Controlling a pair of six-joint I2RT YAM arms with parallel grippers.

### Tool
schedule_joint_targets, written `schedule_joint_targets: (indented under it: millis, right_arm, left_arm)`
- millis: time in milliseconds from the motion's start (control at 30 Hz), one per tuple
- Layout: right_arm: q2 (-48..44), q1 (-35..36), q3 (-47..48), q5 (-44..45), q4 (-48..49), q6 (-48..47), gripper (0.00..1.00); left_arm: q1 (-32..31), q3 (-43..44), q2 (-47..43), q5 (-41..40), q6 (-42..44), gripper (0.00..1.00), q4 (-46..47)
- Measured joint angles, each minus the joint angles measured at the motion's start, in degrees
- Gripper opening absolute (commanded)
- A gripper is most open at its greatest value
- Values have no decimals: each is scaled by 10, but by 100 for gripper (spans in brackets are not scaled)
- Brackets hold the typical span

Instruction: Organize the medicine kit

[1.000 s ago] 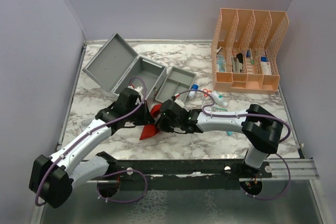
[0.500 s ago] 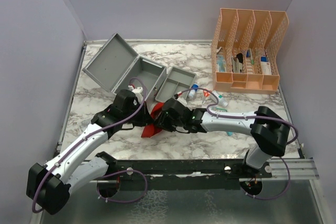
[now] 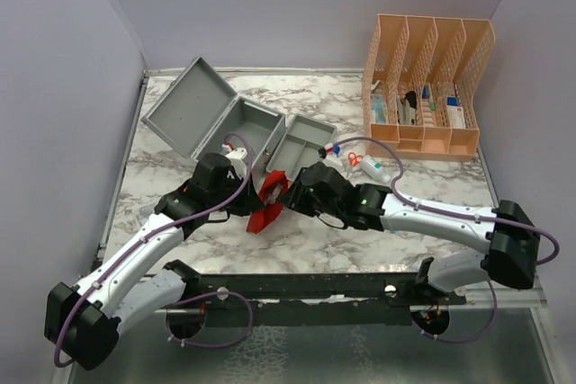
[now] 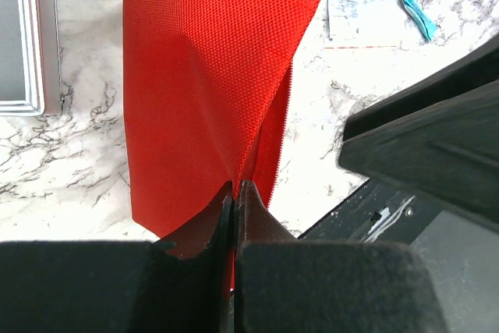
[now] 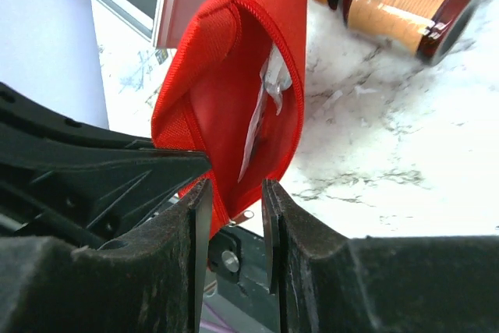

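Right arm has moved up; right gripper (image 5: 232, 193) jaws have parted, now loose around the red pouch (image 5: 218, 107) rim. Left gripper (image 4: 236, 193) is clamped on the pouch fabric. Grey case (image 3: 236, 123) sits open back-left. Bottles (image 3: 374, 169) lie loose, so the task looks mostly undone.
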Motion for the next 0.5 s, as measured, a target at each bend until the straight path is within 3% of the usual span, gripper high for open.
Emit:
schedule_joint_targets:
  millis: [300,500]
  right_arm:
    - [-83,-9,0,126,-116,-90,51]
    - [-116,-99,-26,149,-171,-170,54]
  left_arm:
    - [0,0,-2,0,-4,0,0]
    - [0,0,-5,0,-5,0,5]
